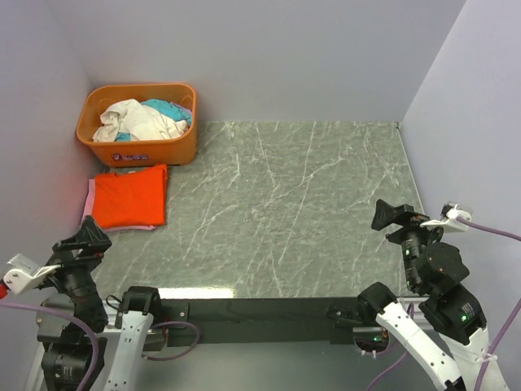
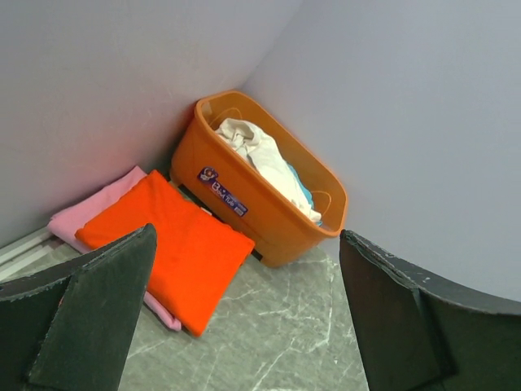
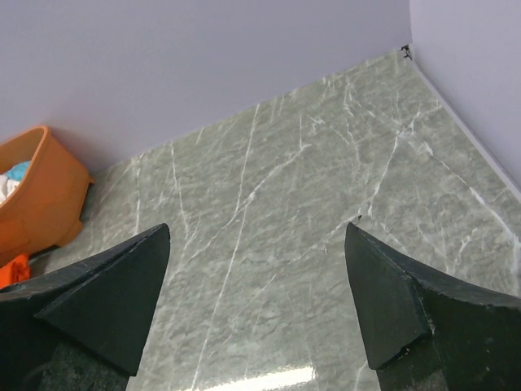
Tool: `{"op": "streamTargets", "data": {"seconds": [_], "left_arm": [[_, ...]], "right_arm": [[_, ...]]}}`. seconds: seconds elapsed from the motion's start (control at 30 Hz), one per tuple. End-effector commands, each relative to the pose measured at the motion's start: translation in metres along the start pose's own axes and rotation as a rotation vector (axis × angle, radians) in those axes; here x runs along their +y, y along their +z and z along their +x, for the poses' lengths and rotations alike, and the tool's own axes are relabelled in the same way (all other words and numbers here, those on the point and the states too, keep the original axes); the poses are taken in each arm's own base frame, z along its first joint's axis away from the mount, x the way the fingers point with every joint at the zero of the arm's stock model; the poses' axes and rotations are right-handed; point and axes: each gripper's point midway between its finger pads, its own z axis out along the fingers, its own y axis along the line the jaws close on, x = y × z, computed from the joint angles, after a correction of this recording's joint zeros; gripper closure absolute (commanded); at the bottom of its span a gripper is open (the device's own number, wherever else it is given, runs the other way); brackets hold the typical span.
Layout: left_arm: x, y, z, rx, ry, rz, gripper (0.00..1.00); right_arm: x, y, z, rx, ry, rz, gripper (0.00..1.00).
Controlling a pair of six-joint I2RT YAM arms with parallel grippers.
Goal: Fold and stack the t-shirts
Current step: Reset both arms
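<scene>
While your arms hang over the near edge of the grey marbled worktop [image 1: 285,204]:
Left pincer [image 2: 248,240]: jaws apart, holding nothing.
Bright orange-red folded cloth t-shirt [image 1: 129,197]: far left, lying on the light pink cloth t-shirt [image 2: 94,208], just before the rigid orange plastic basket [image 1: 134,151].
Right pincer [image 3: 256,232]: jaws apart, holding nothing.

orange-red t-shirt [image 1: 130,197] – pink t-shirt [image 1: 89,195], grey-green marbled table [image 1: 293,204]

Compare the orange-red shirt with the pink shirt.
The orange-red shirt lies on top; the pink shirt lies beneath it. The orange-red shirt shows its whole folded face; the pink shirt only edges. Orange-red is vivid, pink pale. Both are folded flat beside the basket.
</scene>
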Motion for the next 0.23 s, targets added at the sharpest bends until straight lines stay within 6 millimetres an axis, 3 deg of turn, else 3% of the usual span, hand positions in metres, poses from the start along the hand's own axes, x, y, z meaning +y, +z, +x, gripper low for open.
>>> {"op": "streamTargets", "data": {"seconds": [0.0,0.2], "left_arm": [[-0.0061,0.0,-0.0154,-0.058,0.002,0.028,0.01],[-0.0115,0.0027,-0.0153,-0.052,0.056,0.05,0.0]], "right_arm": [[-0.0002,0.0022,-0.0118,-0.05,0.013,0.013,0.06],[0.0053,0.0031,-0.0079,-0.054,0.017,-0.025,0.06]]}}
